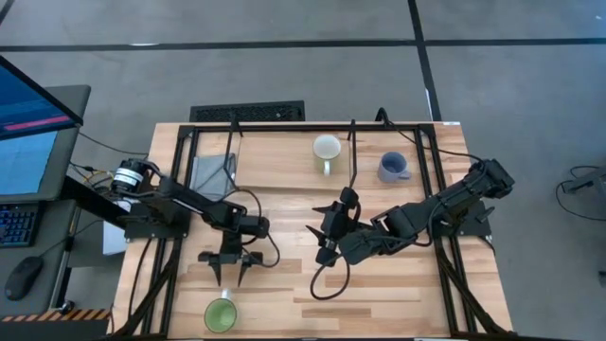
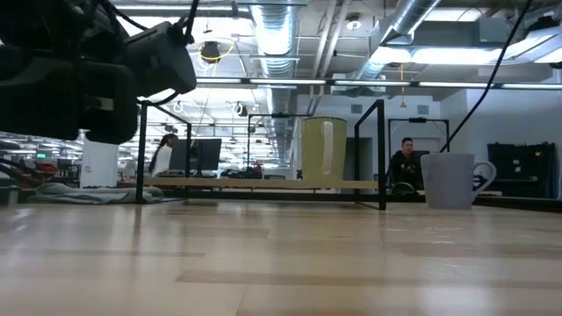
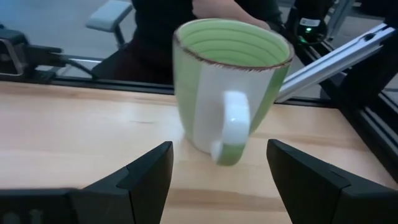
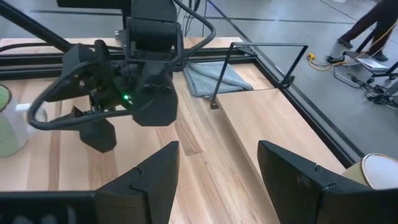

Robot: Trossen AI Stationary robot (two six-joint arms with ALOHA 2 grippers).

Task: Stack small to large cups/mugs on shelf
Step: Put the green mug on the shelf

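Note:
A green mug (image 1: pixel 221 314) (image 3: pixel 211 81) stands upright on the tabletop near its front edge, its white handle (image 3: pixel 233 127) turned toward my left gripper. My left gripper (image 1: pixel 232 275) (image 3: pixel 219 149) is open just short of the mug, pointing at the near edge, touching nothing. A cream mug (image 1: pixel 327 150) (image 2: pixel 322 149) stands on the shelf (image 1: pixel 275 156) (image 2: pixel 263 184) at the far side. A blue-grey mug (image 1: pixel 393 168) (image 2: pixel 452 180) stands to its right; whether on the shelf board, I cannot tell. My right gripper (image 1: pixel 320 232) (image 4: pixel 217 162) hangs open over mid-table, empty.
A grey cloth (image 1: pixel 213 170) (image 4: pixel 211 78) lies at the shelf's left end. Black frame rails (image 1: pixel 445 275) run along the table's sides, and a cable loop (image 1: pixel 327 279) lies under the right arm. A person (image 3: pixel 224 12) sits beyond the table's near edge.

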